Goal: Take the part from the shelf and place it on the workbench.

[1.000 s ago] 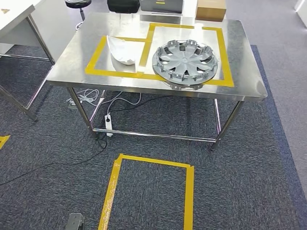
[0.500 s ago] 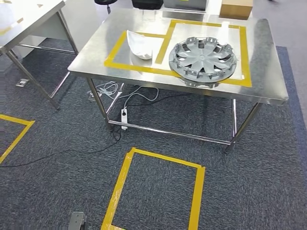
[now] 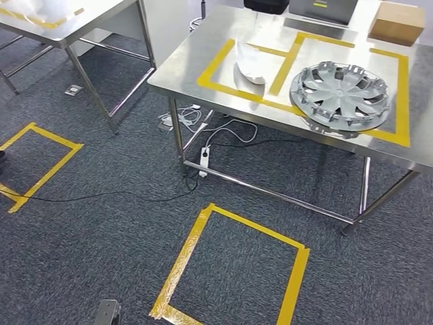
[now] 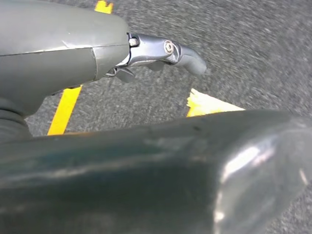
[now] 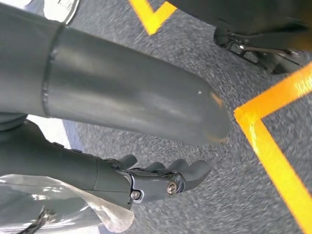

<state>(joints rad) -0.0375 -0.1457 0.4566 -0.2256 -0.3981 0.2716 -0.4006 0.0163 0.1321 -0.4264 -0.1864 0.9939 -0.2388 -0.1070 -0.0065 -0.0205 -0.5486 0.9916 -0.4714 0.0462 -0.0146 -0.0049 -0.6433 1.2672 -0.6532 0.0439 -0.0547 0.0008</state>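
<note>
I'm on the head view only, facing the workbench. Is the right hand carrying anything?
Observer: No. The right hand hangs over the carpet, fingers loosely out, nothing in them.
Operator: And the left?
Observer: The left hand holds nothing that I can see; one finger points straight out.
Operator: What is under it?
Observer: Carpet with yellow tape.

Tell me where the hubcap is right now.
In the head view, the hubcap lies on the steel table, inside the right-hand yellow tape outline, to the right of the white part.
</note>
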